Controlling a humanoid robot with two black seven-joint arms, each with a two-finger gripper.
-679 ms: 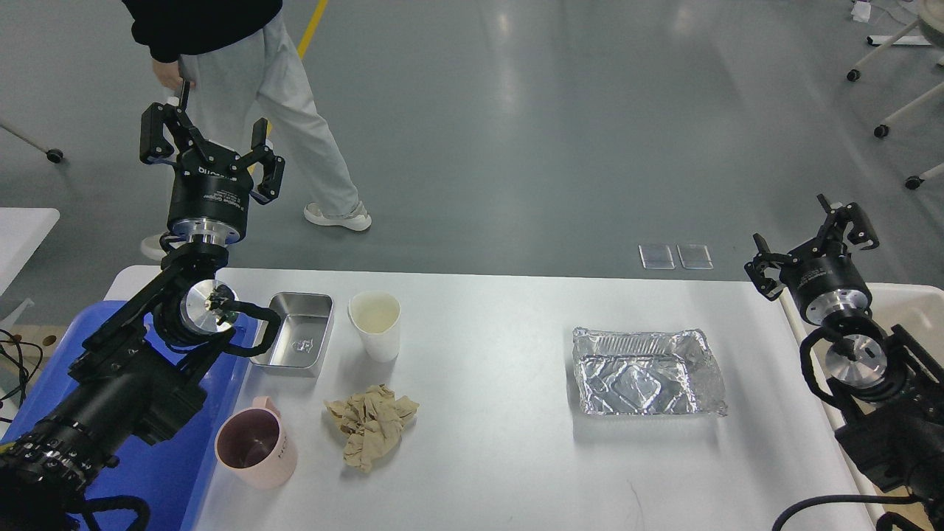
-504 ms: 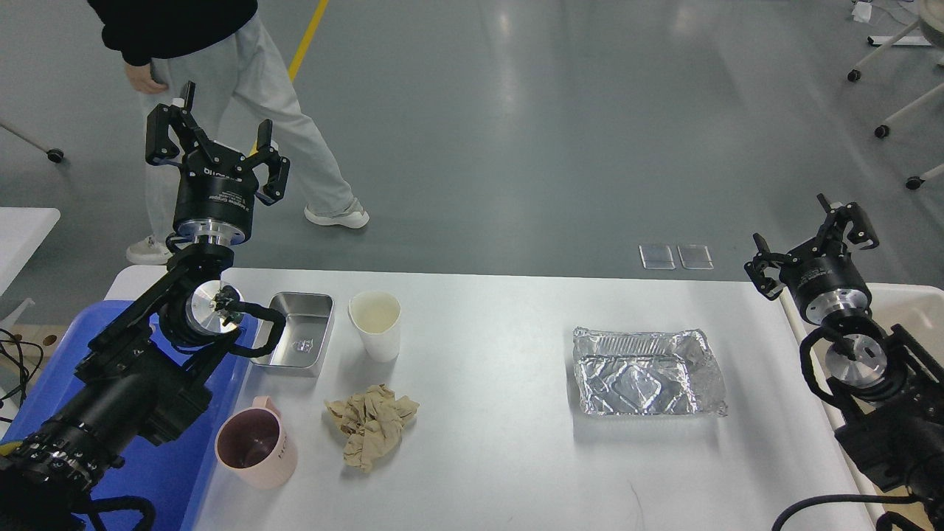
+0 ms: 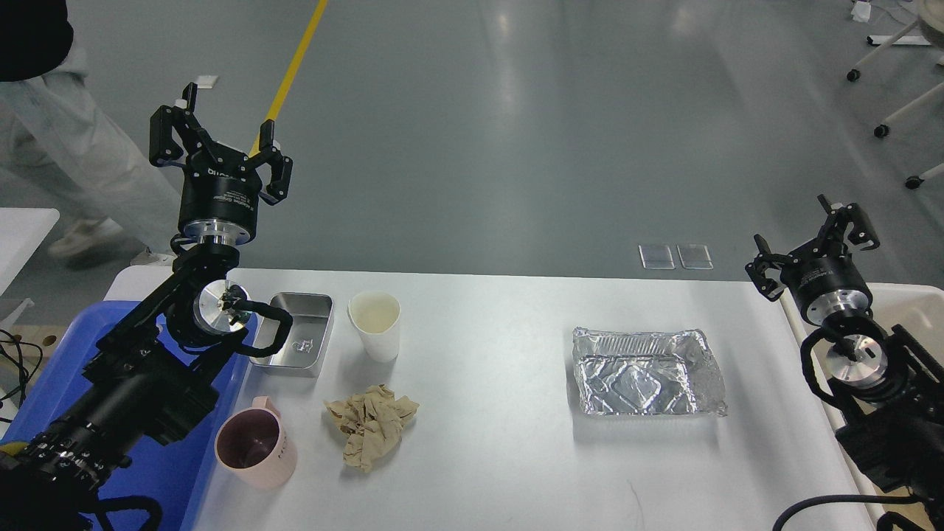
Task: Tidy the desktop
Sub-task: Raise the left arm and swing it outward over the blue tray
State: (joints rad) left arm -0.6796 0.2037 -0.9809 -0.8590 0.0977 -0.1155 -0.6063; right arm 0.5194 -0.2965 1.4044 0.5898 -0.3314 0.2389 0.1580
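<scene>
The white desktop (image 3: 501, 442) spans the middle of the view. On it stand a small steel tray (image 3: 295, 343), a white paper cup (image 3: 375, 325), a pink mug (image 3: 256, 445), a crumpled brown paper napkin (image 3: 371, 424) and a crumpled foil container (image 3: 645, 372). My left gripper (image 3: 220, 141) is open and empty, raised above the desktop's far left corner. My right gripper (image 3: 810, 240) is open and empty, raised over the right edge.
A blue plastic tray (image 3: 158, 472) lies left of the desktop under my left arm. A cream-white bin (image 3: 903, 302) stands at the right edge. A person's legs (image 3: 66, 169) are at the far left. Chair bases (image 3: 885, 88) stand at far right.
</scene>
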